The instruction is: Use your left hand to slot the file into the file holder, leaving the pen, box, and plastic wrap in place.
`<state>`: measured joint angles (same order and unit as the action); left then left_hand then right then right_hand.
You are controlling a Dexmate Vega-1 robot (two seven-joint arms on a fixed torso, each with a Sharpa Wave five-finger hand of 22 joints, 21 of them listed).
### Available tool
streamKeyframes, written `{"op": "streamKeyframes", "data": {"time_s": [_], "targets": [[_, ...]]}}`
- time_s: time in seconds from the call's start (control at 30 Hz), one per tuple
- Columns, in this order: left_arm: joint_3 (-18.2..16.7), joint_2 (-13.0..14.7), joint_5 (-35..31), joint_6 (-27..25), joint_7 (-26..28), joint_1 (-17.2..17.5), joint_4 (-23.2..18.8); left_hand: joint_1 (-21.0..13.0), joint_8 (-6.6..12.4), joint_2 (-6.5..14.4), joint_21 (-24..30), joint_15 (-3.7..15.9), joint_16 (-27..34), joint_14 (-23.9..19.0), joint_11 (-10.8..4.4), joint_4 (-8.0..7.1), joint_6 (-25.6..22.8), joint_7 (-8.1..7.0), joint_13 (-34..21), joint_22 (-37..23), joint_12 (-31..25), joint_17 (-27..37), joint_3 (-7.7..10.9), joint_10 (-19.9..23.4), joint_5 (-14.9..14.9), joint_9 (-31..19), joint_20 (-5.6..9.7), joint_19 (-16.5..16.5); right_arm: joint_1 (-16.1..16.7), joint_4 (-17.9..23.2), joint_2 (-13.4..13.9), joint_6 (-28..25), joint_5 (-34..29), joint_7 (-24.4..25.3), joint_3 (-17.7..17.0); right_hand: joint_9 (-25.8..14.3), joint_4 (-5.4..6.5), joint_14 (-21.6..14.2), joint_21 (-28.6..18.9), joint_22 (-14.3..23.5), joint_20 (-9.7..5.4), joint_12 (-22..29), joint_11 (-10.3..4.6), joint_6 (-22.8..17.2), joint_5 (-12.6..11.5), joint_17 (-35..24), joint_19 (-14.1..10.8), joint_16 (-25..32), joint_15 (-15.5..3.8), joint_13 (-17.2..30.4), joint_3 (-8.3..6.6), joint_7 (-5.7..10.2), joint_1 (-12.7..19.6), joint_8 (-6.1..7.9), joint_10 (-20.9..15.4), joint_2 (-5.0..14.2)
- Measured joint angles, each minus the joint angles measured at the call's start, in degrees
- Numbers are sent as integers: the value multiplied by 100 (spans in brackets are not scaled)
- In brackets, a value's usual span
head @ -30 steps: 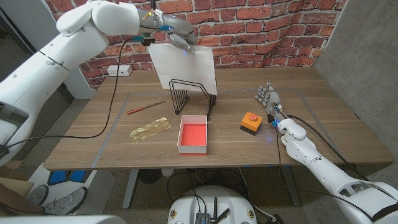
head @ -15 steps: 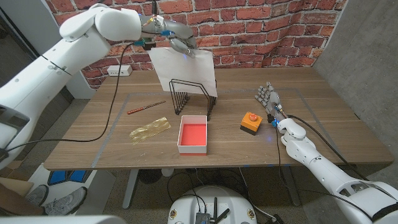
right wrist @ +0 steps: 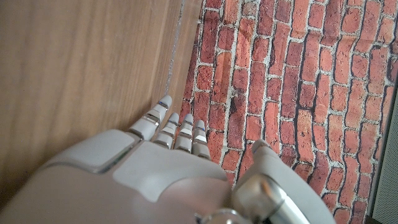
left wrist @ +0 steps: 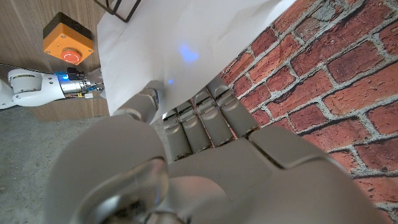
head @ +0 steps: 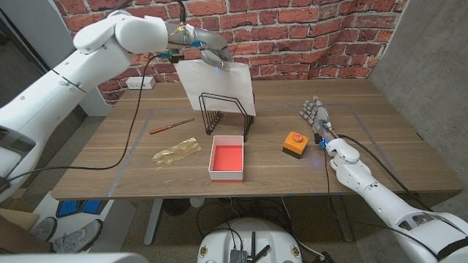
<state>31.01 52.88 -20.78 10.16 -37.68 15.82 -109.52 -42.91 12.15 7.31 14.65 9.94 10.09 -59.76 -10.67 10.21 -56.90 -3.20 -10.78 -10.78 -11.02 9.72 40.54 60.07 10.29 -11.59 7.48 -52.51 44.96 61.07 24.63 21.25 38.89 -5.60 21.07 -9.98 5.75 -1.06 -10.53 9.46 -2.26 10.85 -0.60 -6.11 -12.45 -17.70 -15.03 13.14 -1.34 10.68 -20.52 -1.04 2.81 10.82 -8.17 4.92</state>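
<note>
My left hand [head: 206,47] pinches the top edge of the white file [head: 216,86] and holds it upright in the air at the back of the table. The file's lower part hangs between the wires of the black file holder [head: 225,115]. In the left wrist view my left hand [left wrist: 186,143] grips the file [left wrist: 180,43] between thumb and fingers. A red pen [head: 172,126], the crumpled yellowish plastic wrap [head: 175,153] and the white box with a red inside [head: 227,157] lie on the table. My right hand [head: 315,115] stands with fingers apart, holding nothing, beside the orange button.
An orange box with a red button [head: 294,143] sits right of the white box, also in the left wrist view as the orange button [left wrist: 67,42]. A black cable [head: 131,124] trails over the table's left part. The brick wall [head: 292,36] stands behind the table.
My left arm has shifted slightly, and the file in my hand has come down a touch toward the holder. The right hand has not moved.
</note>
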Motion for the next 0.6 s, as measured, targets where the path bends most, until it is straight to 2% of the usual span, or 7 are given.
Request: {"op": "streamKeyframes", "data": {"time_s": [0.6], "targets": [[0,18,-129,-21,130,151,14,0,-1,0,0,-11,0,53,-27,0,11,-10,0,0,22,0,0,-29,0,2,-31,31,-4,-30,5,-28,1,-18,1,0,0,0,0,0,0,0,0,0,0,1,0,-1,0,0,0,0,0,0,0,0]]}}
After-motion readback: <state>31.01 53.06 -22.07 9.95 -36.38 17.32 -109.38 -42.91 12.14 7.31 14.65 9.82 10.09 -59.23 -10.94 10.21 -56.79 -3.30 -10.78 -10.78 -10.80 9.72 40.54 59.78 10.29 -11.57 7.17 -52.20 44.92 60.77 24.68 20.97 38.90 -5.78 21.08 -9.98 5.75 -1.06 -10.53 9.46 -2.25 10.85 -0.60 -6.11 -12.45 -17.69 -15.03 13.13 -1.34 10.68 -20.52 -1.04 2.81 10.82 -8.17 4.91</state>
